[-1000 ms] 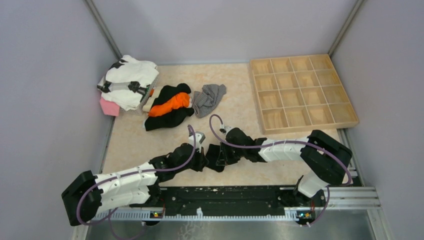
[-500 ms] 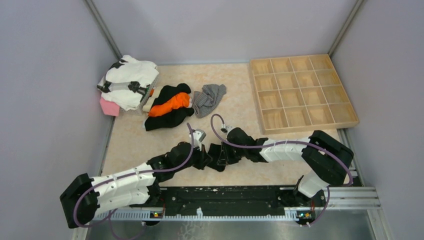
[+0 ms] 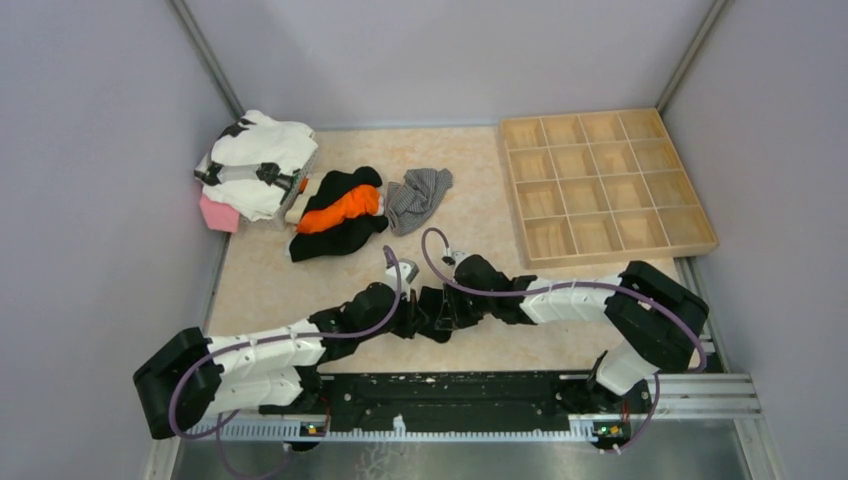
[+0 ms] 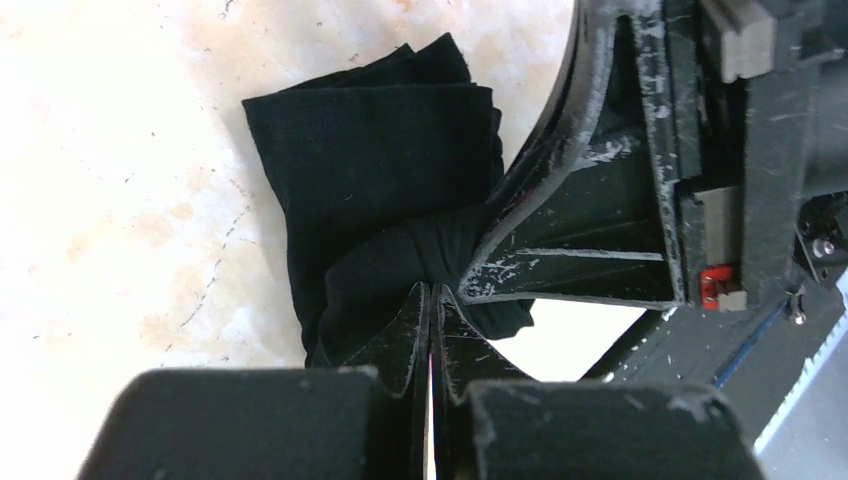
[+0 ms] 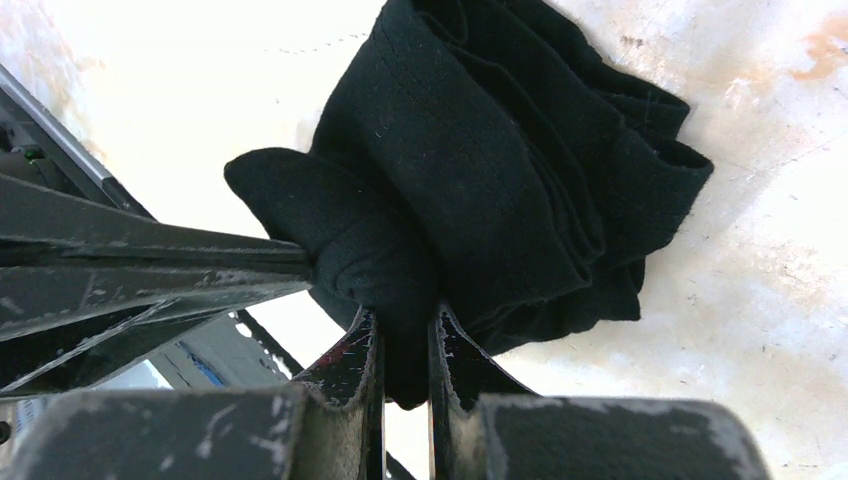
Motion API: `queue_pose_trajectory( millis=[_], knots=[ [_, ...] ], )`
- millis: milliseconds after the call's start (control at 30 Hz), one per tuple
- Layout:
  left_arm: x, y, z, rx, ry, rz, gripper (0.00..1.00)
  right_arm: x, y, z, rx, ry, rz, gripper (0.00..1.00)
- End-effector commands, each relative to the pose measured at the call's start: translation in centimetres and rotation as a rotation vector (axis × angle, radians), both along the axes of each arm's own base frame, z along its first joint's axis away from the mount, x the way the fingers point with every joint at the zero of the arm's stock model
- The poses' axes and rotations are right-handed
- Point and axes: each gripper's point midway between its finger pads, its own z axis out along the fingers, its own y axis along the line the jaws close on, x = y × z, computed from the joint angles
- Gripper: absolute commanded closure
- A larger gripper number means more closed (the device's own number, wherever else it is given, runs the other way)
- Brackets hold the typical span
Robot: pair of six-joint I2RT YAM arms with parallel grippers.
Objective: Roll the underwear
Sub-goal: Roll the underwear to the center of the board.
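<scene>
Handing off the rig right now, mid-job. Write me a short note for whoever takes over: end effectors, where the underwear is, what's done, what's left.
Left end effector: shut, empty, just over the black underwear.
Right end effector: shut on the black underwear's bunched end, coming in from the opposite side.
Black underwear: on the table, near middle, folded in layers but not a tidy roll yet.
Grey striped underwear: crumpled farther back, untouched, left of the wooden divided tray.
Left to do: finish rolling the black one, then roll the grey one.
</scene>
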Motion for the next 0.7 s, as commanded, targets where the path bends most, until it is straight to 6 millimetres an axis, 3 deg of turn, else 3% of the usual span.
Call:
queue_pose_trajectory(
  millis=[0,300,667],
  knots=[
    [1.8,-0.4,0.3,-0.011,-0.037,0.077,1.00,-0.3,-4.3,-2.9,-0.175,0.010,-0.035,0.94],
    [1.2,0.2,-3.5,0.053,0.045,0.104,1.00,-0.1,-3.7,-1.0,-0.125,-0.014,-0.034,0.83],
    [1.3,-0.5,-4.6,0.079,0.070,0.081,1.00,0.3,-3.9,3.5,-0.032,-0.095,-0.065,0.57]
  ],
)
